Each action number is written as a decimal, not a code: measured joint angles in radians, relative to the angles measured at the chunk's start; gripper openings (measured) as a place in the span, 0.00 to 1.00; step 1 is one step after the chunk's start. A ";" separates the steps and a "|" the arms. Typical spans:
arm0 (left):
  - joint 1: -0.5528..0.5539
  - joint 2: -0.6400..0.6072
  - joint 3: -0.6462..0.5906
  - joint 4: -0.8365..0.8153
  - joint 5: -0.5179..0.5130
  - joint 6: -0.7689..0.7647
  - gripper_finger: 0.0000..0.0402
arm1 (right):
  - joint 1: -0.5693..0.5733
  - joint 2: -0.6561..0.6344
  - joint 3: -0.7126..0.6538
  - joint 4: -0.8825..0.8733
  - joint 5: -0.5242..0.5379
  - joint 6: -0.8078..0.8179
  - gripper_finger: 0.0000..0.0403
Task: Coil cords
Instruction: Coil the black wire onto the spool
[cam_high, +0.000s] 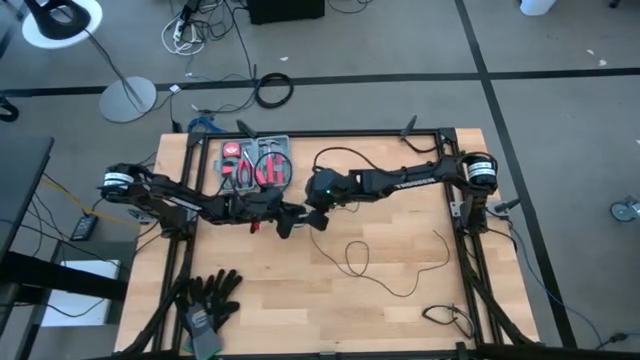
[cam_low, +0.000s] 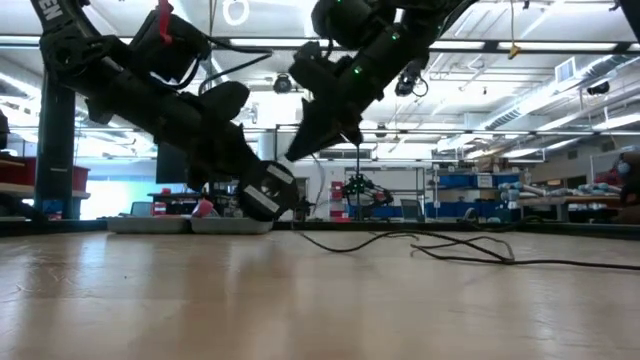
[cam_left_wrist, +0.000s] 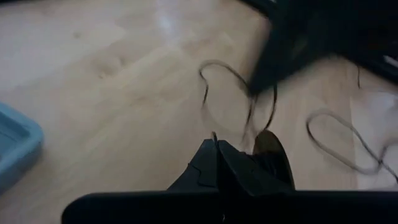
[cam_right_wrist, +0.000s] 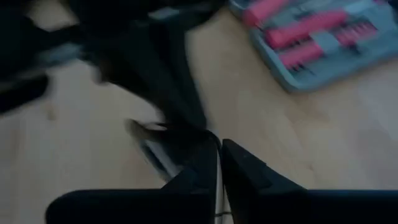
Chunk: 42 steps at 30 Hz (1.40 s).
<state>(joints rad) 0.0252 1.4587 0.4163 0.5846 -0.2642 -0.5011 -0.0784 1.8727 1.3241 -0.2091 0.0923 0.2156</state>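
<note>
A: The left end effector (cam_high: 287, 222) is pressed together, seemingly pinching the cord (cam_high: 400, 285); the right end effector (cam_high: 318, 217), nearly closed, is touching it. The wire trails away, looped across the bench (cam_high: 300, 310).

B: Risk: the two collide, or the thin wire slips free.

No legible text, labels or numbers anywhere except the brand lettering on the arms.

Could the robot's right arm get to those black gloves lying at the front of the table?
Probably not easily: the gloves lie at the left front corner, far from the right hand at mid-table, with the left hand between.
</note>
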 joint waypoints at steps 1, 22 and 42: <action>-0.001 0.000 -0.001 -0.004 0.001 0.000 0.00 | -0.001 -0.001 0.000 -0.022 0.000 0.001 0.08; 0.001 0.000 0.000 -0.083 -0.048 -0.024 0.00 | 0.104 0.001 -0.200 0.091 0.047 0.133 0.22; 0.001 0.000 0.000 0.007 -0.036 -0.027 0.00 | 0.174 0.006 -0.453 0.615 0.365 0.250 0.01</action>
<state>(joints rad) 0.0261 1.4586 0.4168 0.5912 -0.3002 -0.5285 0.0956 1.8790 0.8715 0.4063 0.4575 0.4657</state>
